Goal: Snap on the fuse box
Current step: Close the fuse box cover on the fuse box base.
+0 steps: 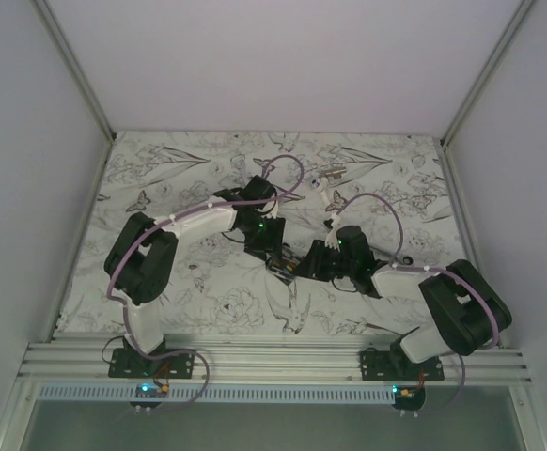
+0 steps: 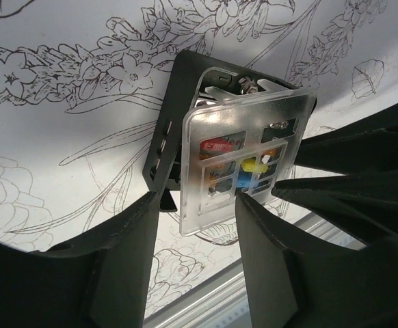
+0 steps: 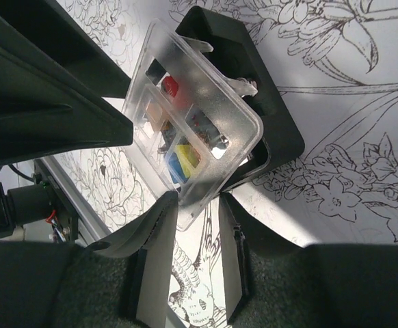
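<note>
Counter (image 1: 161, 169), floral print. Left pincer (image 2: 199, 201) and right pincer (image 3: 197, 205): each straddles the fuse box (image 2: 185, 89); clamped or not, we cannot tell. Fuse box: midway between side edges, nearer near edge.

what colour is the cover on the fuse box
The cover is clear, slightly frosted plastic; fuses show through. Best in the right wrist view.

Facing each other, my left gripper (image 2: 200, 197) and my right gripper (image 3: 197, 201) each pinch 1 edge of the fuse box (image 2: 185, 89)
</note>
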{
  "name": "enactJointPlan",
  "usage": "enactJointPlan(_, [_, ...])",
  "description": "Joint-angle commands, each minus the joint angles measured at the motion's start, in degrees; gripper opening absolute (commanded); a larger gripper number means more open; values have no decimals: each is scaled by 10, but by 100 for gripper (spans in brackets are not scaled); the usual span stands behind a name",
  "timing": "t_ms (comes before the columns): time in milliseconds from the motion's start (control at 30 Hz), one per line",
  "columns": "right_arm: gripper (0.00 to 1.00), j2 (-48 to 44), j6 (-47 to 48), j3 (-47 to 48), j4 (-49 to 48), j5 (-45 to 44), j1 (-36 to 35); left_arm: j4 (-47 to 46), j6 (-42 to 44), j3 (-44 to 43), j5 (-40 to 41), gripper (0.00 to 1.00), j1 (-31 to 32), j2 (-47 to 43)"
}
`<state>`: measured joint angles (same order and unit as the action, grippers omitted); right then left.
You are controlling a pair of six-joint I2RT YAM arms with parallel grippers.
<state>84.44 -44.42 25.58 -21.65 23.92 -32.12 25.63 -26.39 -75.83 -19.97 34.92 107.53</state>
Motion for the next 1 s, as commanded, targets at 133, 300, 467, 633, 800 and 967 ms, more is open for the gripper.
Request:
enactJointPlan(133, [36,-8,-11,26,0,-26,-14,2,-8,14,-8,50,-11,15])
enactJointPlan(300, [40,-32,-7,30,28,-49,-16,-5,-26,27,-39,52,-10,9])
enactJointPlan(467, [47,-72,6,27,82,-92,-16,-21,-65,60,-65,55,4,-3])
enactJointPlan(633, [53,-108,19,22,141,-130,-16,-41,-101,89,-65,57,29,-35])
enactJointPlan(800, [59,-137,26,16,183,-157,-16,-44,-123,104,-41,62,42,-63])
enactJointPlan(967, [61,-150,26,14,187,-154,-17,-39,-120,116,-5,70,44,-91])
